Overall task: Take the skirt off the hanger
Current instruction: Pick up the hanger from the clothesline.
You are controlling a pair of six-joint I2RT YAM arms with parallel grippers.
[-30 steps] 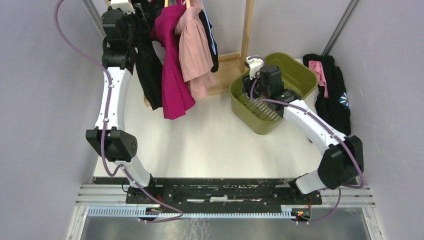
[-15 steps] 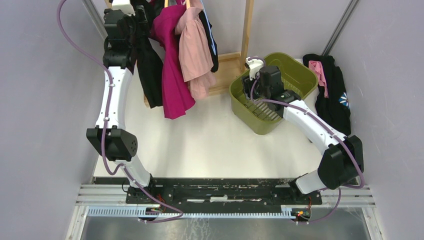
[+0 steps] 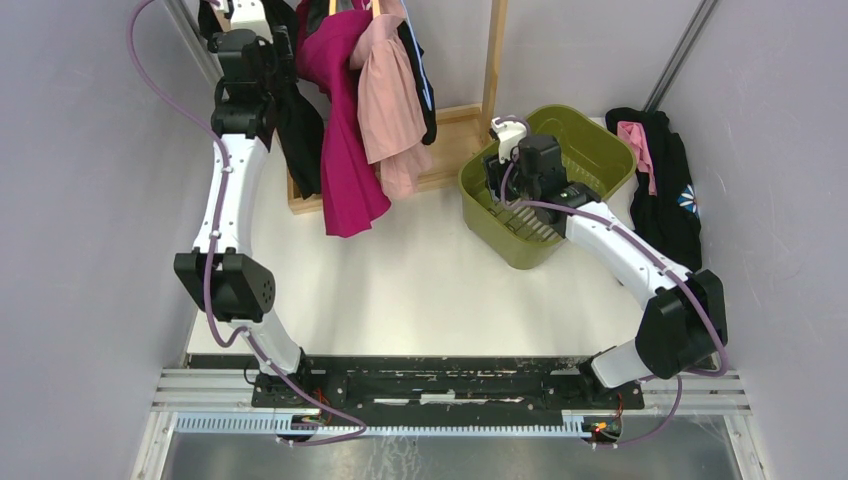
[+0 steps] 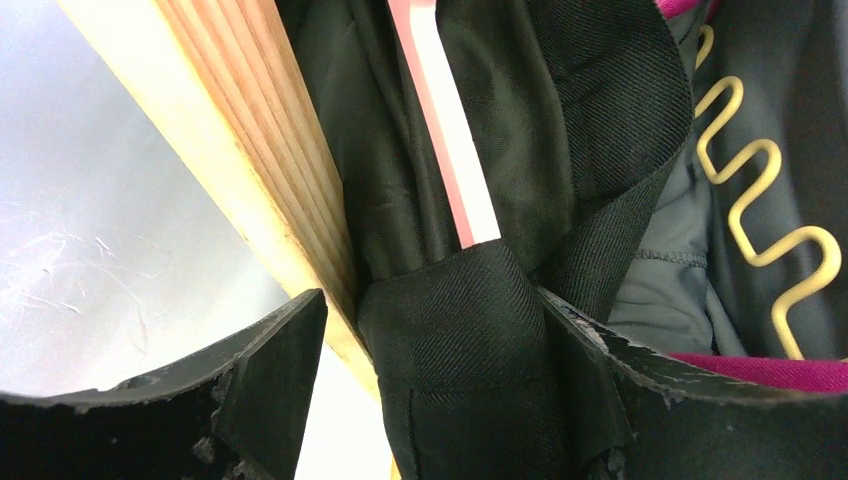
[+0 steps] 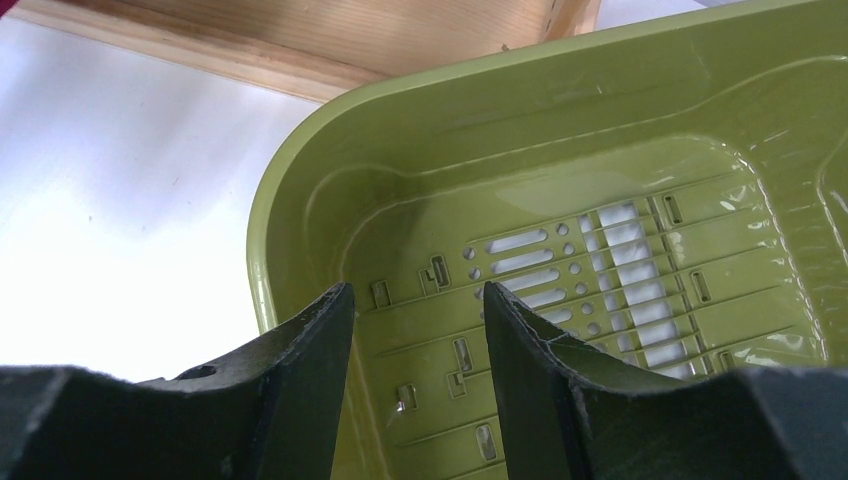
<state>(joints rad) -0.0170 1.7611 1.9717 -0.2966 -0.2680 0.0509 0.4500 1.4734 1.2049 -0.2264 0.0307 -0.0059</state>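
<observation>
Black skirt (image 4: 455, 340) between fingers of left hand (image 4: 437, 318)

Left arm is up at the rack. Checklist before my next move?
1. Black twill skirt between left fingers: ok.
2. Left fingers clamped on it: not ok, gap on one side.
3. Skirt off pink plastic hanger: not ok, bar runs into its fold.
4. Clearance from pale wooden post: not ok, post beside one finger.
5. Right fingers open and empty: ok.
6. Olive-green plastic basket floor bare where visible: ok.
</observation>
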